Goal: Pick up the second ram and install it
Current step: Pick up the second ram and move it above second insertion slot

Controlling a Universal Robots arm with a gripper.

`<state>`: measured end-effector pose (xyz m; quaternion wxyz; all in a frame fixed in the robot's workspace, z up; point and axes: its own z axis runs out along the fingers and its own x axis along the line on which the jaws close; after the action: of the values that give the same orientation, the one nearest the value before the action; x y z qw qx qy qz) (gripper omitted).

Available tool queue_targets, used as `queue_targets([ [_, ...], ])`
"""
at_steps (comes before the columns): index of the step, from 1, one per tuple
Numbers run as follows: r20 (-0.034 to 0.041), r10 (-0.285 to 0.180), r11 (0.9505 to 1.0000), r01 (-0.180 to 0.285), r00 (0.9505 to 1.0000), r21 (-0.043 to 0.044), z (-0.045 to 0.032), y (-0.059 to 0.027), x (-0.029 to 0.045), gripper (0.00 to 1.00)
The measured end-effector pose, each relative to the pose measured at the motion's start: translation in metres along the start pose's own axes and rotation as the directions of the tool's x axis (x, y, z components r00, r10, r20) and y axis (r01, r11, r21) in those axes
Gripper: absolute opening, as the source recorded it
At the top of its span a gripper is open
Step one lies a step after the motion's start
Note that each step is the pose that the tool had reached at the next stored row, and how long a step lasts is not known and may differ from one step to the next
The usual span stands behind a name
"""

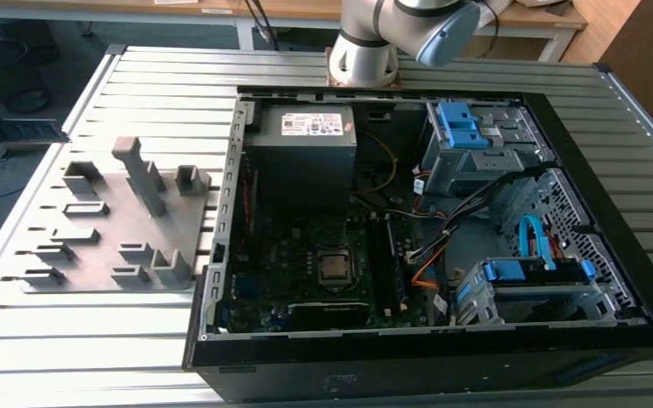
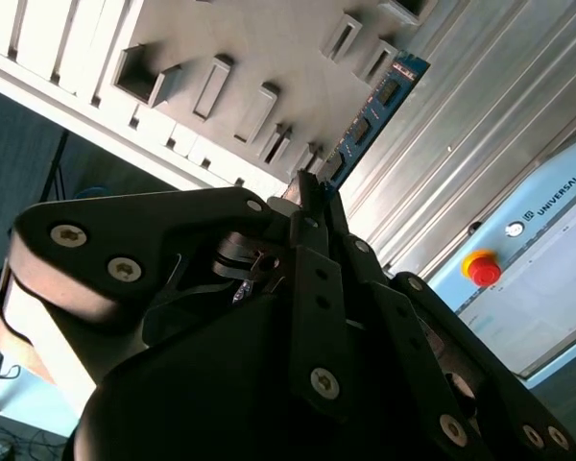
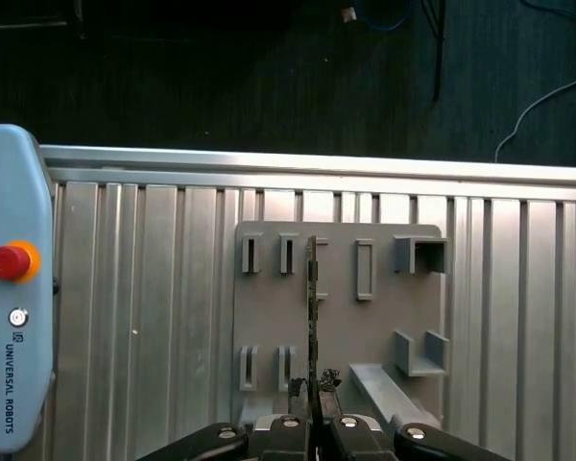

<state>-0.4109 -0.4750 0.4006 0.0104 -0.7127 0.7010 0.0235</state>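
The black metal claw (image 3: 312,396) pinches one end of a thin, flat memory stick (image 3: 313,307). Beyond its tips lies a grey slotted plastic tray (image 3: 384,327) on a ridged aluminium table (image 3: 173,288).

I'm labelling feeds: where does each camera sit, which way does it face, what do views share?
Exterior view: off the arm, high, looking down on slatted table, open computer case, holder tray; the arm shows.
First wrist view: on the arm, facing down past the pincer, shut on the second ram, at the tray.
Second wrist view: on the arm, slanting along pincer and ram toward the tray.
Shared: tray and table; both wrist views, the teach pendant.
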Motion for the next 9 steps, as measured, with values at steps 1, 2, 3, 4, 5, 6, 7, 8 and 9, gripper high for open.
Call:
queue_targets([
  [1,0.0,0.0,1.0,0.0,1.0,0.0001,-0.0012,0.0,-0.0001,0.14],
  [2,0.0,0.0,1.0,0.0,1.0,0.0001,-0.0024,0.0,-0.0001,0.14],
  [3,0.0,0.0,1.0,0.0,1.0,0.0,-0.0036,0.0,-0.0002,0.14],
  [4,0.0001,0.0,1.0,0.0,1.0,0.0001,-0.0048,0.0001,-0.0003,0.14],
  [5,0.0,0.0,1.0,0.0,1.0,0.0,-0.0064,0.0001,-0.0003,0.14],
  [6,0.0,0.0,1.0,0.0,1.0,0.0,-0.0081,0.0001,-0.0004,0.14],
  [7,-0.0001,0.0,1.0,0.0,1.0,-0.0001,-0.0102,0.0001,-0.0005,0.14],
  [8,0.0,0.0,1.0,0.0,1.0,0.0,-0.0122,0.0002,-0.0006,0.14],
  [9,0.0,0.0,1.0,0.0,1.0,0.0,-0.0141,0.0002,-0.0007,0.14],
])
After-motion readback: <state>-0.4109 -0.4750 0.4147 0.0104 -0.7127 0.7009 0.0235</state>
